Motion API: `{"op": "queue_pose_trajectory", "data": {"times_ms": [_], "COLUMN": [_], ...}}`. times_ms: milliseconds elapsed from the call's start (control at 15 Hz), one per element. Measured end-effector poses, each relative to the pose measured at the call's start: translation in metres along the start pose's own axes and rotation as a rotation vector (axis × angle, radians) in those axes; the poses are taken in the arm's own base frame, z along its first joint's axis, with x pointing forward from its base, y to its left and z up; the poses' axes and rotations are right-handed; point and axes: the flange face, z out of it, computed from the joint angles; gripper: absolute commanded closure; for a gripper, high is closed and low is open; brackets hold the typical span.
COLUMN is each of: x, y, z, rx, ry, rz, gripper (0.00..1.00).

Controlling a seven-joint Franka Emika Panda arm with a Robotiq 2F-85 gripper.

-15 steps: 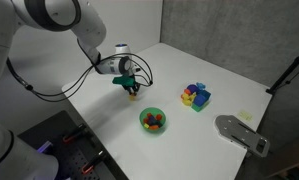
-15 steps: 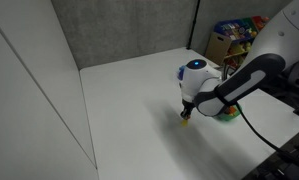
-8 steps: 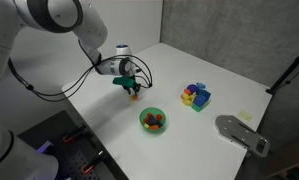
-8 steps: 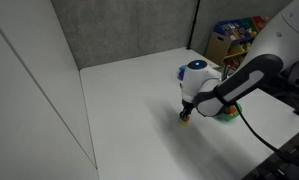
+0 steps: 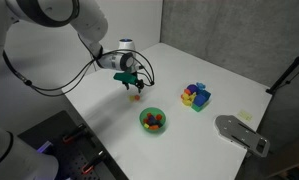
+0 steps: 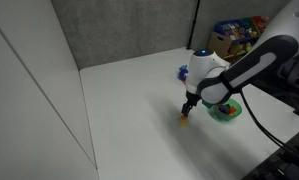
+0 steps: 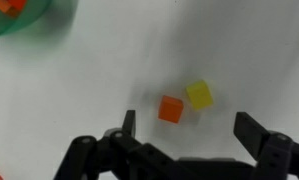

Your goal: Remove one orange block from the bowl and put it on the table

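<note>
Orange block [image 7: 170,109] on white table [image 7: 79,95]

white arm [image 5: 59,15], black cables [image 5: 49,88], black end effector [image 7: 184,140]

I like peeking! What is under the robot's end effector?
A tiny orange cube-like block and a small yellow block lie close together on the plain white table, below the open end effector. Nothing covers either block in the wrist view.
</note>
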Motion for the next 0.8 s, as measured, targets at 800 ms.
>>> {"op": "queue_pose_trajectory", "data": {"times_ms": [800], "x": [-0.106], "y": [0.093], "z": [-0.119], "rx": [-0.008], "ry": [-0.236], "rz": [0.218], "gripper": [0.00]}}
